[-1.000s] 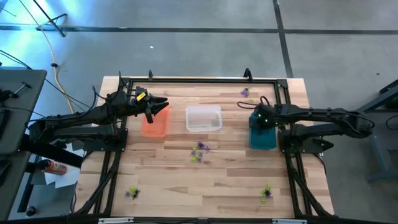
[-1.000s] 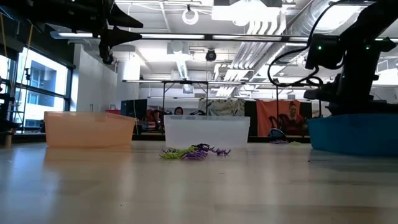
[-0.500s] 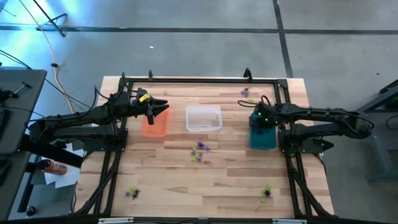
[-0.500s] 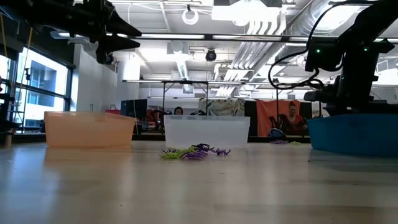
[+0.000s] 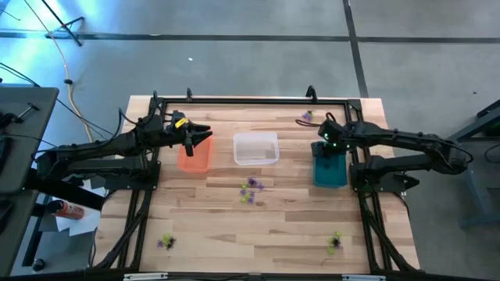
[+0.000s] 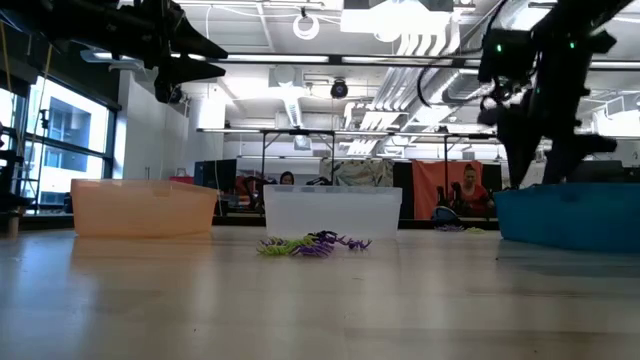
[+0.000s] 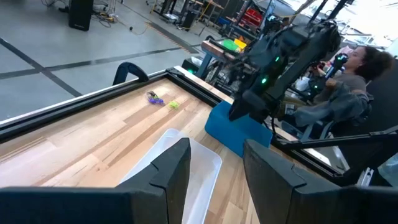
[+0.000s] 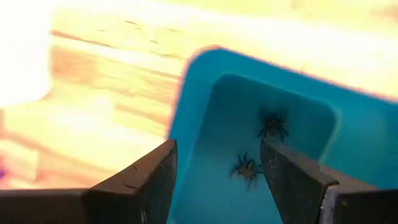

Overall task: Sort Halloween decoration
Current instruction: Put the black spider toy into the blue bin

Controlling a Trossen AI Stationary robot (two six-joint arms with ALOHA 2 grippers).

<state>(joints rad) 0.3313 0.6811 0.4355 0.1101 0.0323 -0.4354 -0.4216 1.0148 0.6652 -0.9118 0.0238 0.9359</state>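
Note:
The Halloween decoration lies as tiny purple, yellow-green and black spiders in a cluster (image 5: pixel 250 190) at mid-table, with more at the far side (image 5: pixel 306 117), near left (image 5: pixel 166 242) and near right (image 5: pixel 334 242). Two dark spiders (image 8: pixel 272 124) (image 8: pixel 247 167) rest on the floor of the teal bin (image 5: pixel 330 168). My right gripper (image 8: pixel 217 180) hangs open above that bin's far end, holding nothing. My left gripper (image 5: pixel 199 134) hovers open and empty over the orange bin (image 5: pixel 194 154).
A clear bin (image 5: pixel 255 148) stands between the orange and teal bins. A black frame (image 5: pixel 250 99) runs along the table's edges. Bare wood lies across the near half of the table. A person (image 7: pixel 348 81) sits beyond the table's right side.
My right gripper has risen from the teal bin and shifted a little toward the table's far edge; in the low view its fingers now stand apart above the bin's rim.

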